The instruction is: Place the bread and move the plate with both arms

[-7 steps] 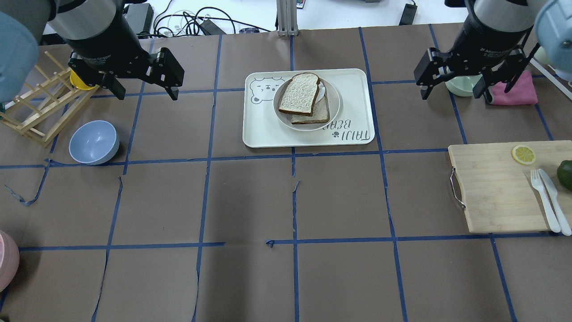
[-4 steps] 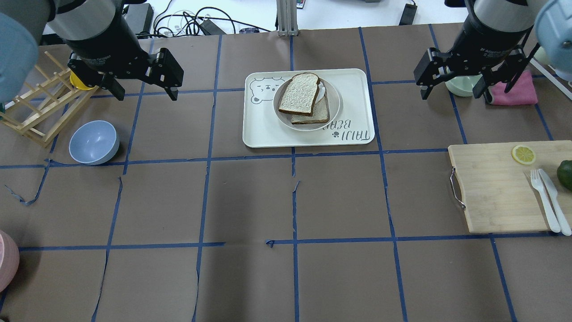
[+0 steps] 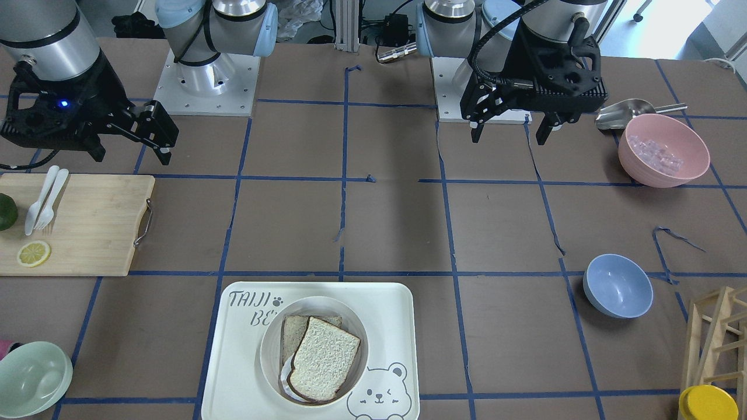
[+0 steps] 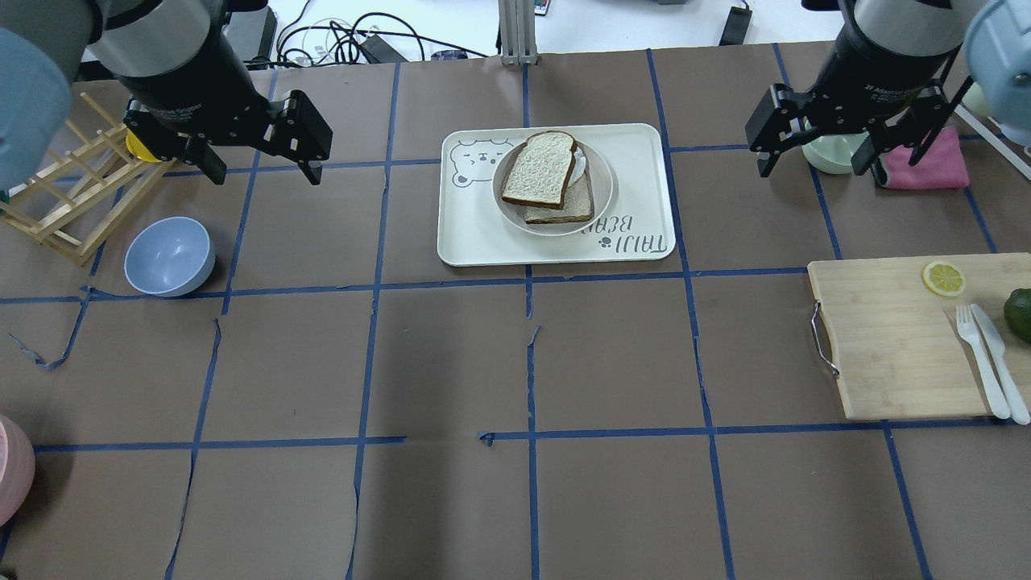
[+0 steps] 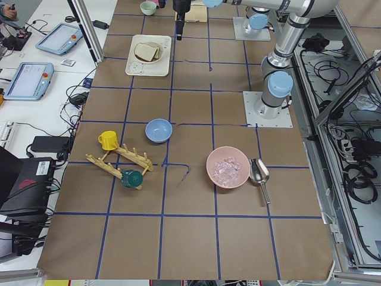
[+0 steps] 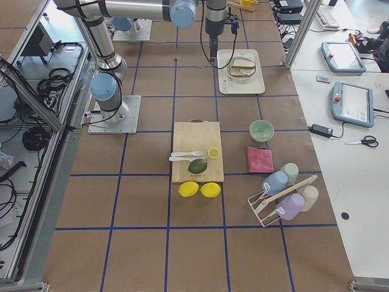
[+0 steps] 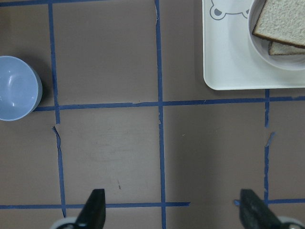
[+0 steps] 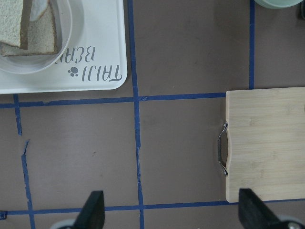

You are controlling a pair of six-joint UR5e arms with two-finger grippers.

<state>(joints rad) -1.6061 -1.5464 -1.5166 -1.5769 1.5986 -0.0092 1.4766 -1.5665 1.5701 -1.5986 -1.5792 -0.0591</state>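
Note:
The bread (image 4: 540, 169), a large slice with a dark crust, lies on top of a smaller pale slice (image 4: 573, 205) in the round cream plate (image 4: 602, 193). The plate stands on the bear tray at the far middle of the table. The bread (image 3: 324, 359) and plate (image 3: 269, 341) also show in the front-facing view. My left gripper (image 4: 266, 173) hangs open and empty above the table, left of the tray. My right gripper (image 4: 812, 169) hangs open and empty to the tray's right. The left wrist view shows a corner of the bread (image 7: 281, 19) and the plate's rim (image 7: 259, 52).
The cream tray (image 4: 483, 234) holds the plate. A blue bowl (image 4: 169, 256) and a wooden rack (image 4: 64, 201) stand at the left. A cutting board (image 4: 894, 346) with lemon slice, cutlery and avocado lies at the right. A green bowl (image 4: 834, 153) and pink cloth (image 4: 926, 165) sit behind my right gripper.
Both grippers have shifted only very slightly; the bread, plate and tray have not moved.

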